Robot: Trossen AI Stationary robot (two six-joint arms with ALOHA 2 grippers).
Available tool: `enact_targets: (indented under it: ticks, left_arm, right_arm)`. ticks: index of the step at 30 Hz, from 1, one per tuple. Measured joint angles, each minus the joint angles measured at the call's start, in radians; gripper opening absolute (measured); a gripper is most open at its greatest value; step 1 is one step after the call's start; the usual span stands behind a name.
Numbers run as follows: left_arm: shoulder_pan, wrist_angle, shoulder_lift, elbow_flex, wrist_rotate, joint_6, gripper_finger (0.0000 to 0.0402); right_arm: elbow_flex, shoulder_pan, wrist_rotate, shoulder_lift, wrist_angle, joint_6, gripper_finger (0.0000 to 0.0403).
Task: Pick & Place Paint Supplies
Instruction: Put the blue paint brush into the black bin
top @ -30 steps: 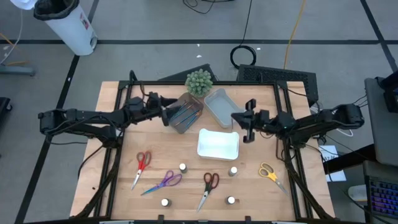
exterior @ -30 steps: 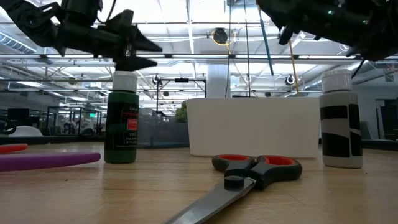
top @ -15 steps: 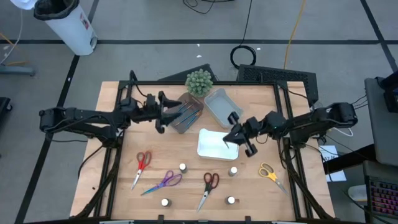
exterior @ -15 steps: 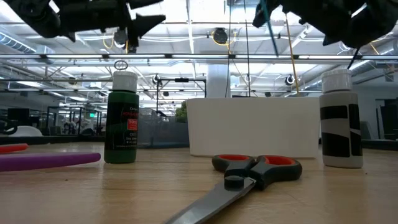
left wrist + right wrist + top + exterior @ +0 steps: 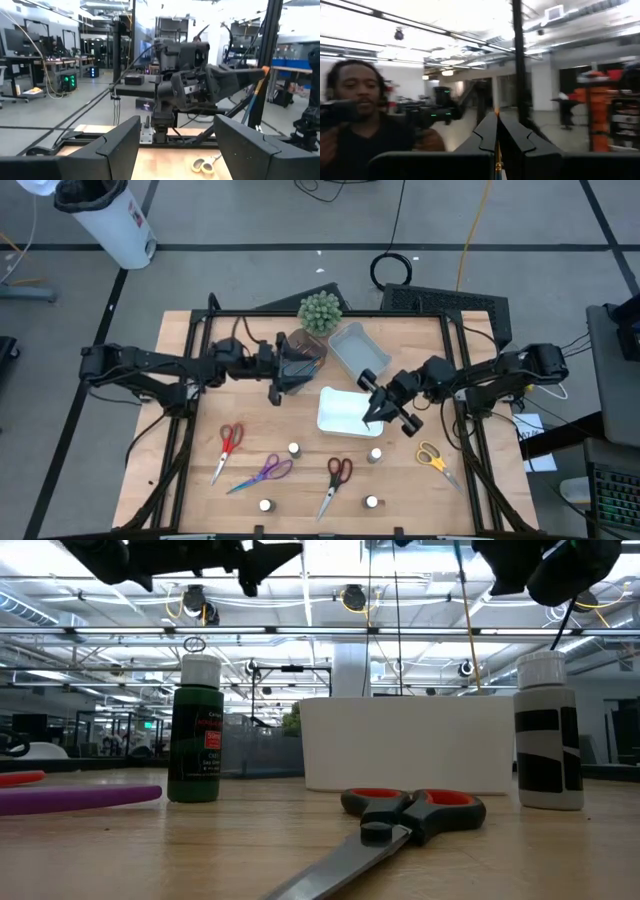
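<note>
My right gripper (image 5: 373,413) hovers over the white tray (image 5: 345,420), shut on a thin brush whose gold ferrule (image 5: 496,163) shows between its fingers; in the low view the blue handle (image 5: 459,558) slants up beside it. My left gripper (image 5: 283,372) stands open and empty above the brown tray (image 5: 303,356), which holds several brushes. Red scissors (image 5: 229,442), purple scissors (image 5: 264,472), red-and-grey scissors (image 5: 336,479) and yellow scissors (image 5: 432,455) lie flat on the table. White-capped bottles (image 5: 294,449) (image 5: 375,454) (image 5: 265,505) stand upright on their bases. My right gripper pinches the brush between its two shut fingers (image 5: 487,131). The gold ferrule (image 5: 496,165) sits in the seam between them. The brush is lifted clear of the table and trays. Which end the fingers have, the fingers themselves hide.
A pale blue-grey tray (image 5: 350,345) lies at the back beside the green spiky plant (image 5: 320,311). In the low view a green bottle (image 5: 195,730) and a black-and-white bottle (image 5: 547,730) flank the white tray (image 5: 410,745). A person (image 5: 360,125) stands beyond the table.
My right gripper has gone from the blue-grey tray toward the near edge, over the white tray. It has risen and rolled, still shut on the brush. My left gripper has risen and slid toward the table's right over the brown tray, still open.
</note>
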Motion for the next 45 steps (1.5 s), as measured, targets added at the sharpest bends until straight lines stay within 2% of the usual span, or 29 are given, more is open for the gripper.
enact_targets:
  ticks: [3,7,11,15,24,32,36,45]
  left_arm:
    - [0.000,0.000,0.053,0.033,-0.001,0.010,0.0257]
    - [0.000,0.004,0.125,0.071,0.002,0.012,0.0257]
    - [-0.001,0.001,0.201,0.113,0.061,0.030,0.0257]
    - [-0.023,0.004,0.275,0.157,0.106,0.078,0.0257]
    - [-0.070,0.000,0.422,0.272,0.093,0.140,0.0257]
    - [-0.091,0.006,0.436,0.295,0.093,0.145,0.0250]
    - [-0.099,0.005,0.436,0.295,0.093,0.196,0.0204]
    - [-0.100,0.016,0.436,0.295,0.094,0.219,0.0034]
  right_arm:
    - [0.000,-0.005,0.078,-0.001,-0.050,-0.076,0.0000]
    - [0.000,0.000,0.257,-0.001,-0.103,-0.252,0.0000]
    - [0.000,0.022,0.445,0.000,-0.154,-0.420,0.0000]
    - [0.000,0.055,0.576,-0.001,-0.166,-0.532,0.0000]
    - [0.000,0.088,0.588,-0.001,-0.145,-0.609,0.0000]
    - [0.000,0.087,0.589,-0.001,-0.146,-0.597,0.0000]
    - [0.000,0.087,0.589,-0.001,-0.145,-0.595,0.0000]
    - [0.000,0.087,0.591,-0.001,-0.145,-0.594,0.0000]
